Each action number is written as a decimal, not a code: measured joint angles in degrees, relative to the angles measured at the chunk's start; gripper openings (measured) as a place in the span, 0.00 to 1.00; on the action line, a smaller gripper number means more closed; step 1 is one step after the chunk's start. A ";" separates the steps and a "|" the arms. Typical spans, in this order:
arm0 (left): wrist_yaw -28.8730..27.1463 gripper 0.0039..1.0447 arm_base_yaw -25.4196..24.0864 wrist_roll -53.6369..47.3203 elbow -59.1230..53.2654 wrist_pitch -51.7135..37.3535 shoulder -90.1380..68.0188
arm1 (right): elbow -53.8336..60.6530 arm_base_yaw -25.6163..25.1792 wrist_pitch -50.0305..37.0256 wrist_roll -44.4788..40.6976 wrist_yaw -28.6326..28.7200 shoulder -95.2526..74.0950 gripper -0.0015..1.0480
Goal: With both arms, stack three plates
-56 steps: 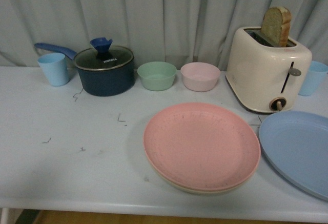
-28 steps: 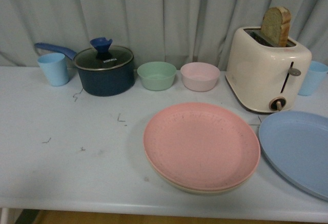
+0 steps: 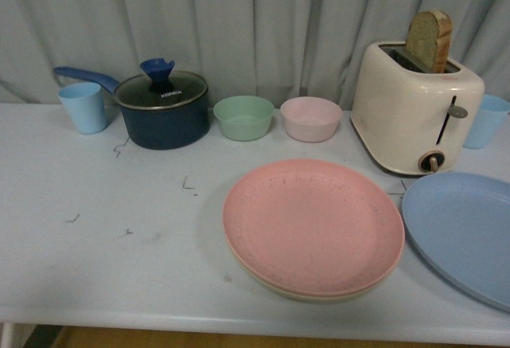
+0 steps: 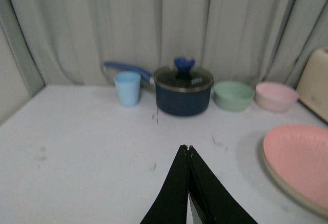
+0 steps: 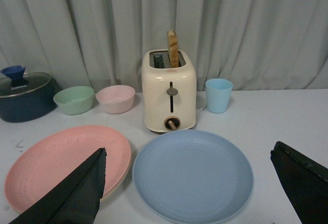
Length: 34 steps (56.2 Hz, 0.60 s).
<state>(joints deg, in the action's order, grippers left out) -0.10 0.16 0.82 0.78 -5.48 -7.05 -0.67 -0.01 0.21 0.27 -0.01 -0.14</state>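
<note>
A pink plate (image 3: 313, 224) lies on top of a cream plate (image 3: 319, 295), whose rim shows under it, near the table's front edge. The light blue plate (image 3: 464, 235) lies flat on the table just right of that stack. Neither arm shows in the front view. In the left wrist view my left gripper (image 4: 188, 148) is shut with nothing in it, above bare table left of the pink plate (image 4: 302, 160). My right gripper (image 5: 188, 155) stands wide open above the blue plate (image 5: 193, 174), which lies between its fingers (image 5: 87, 183), apart from them, beside the pink plate (image 5: 61, 157).
Along the back stand a light blue cup (image 3: 84, 107), a dark blue lidded pot (image 3: 162, 109), a green bowl (image 3: 244, 117), a pink bowl (image 3: 311, 119), a cream toaster (image 3: 416, 107) holding bread, and another blue cup (image 3: 486, 121). A grey curtain hangs behind.
</note>
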 joint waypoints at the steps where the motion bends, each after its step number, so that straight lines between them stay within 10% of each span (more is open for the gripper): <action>1: 0.02 0.01 0.00 -0.02 -0.02 1.42 0.83 | 0.00 0.00 -0.02 0.00 0.00 0.00 0.94; 19: 0.09 0.02 0.00 0.04 -0.11 5.68 6.84 | 0.00 0.00 0.00 0.00 -0.02 0.00 0.94; 28: 0.09 0.28 0.00 0.00 -0.11 5.70 6.82 | 0.00 0.00 -0.02 0.00 0.00 0.00 0.94; 34: 0.11 0.48 0.00 0.00 -0.11 5.70 6.82 | -6.95 -2.69 14.80 0.37 -2.29 -12.68 0.94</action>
<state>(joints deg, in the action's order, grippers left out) 0.01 0.16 0.82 0.67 0.23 -0.23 -7.62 -2.70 15.00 0.64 -2.31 -12.82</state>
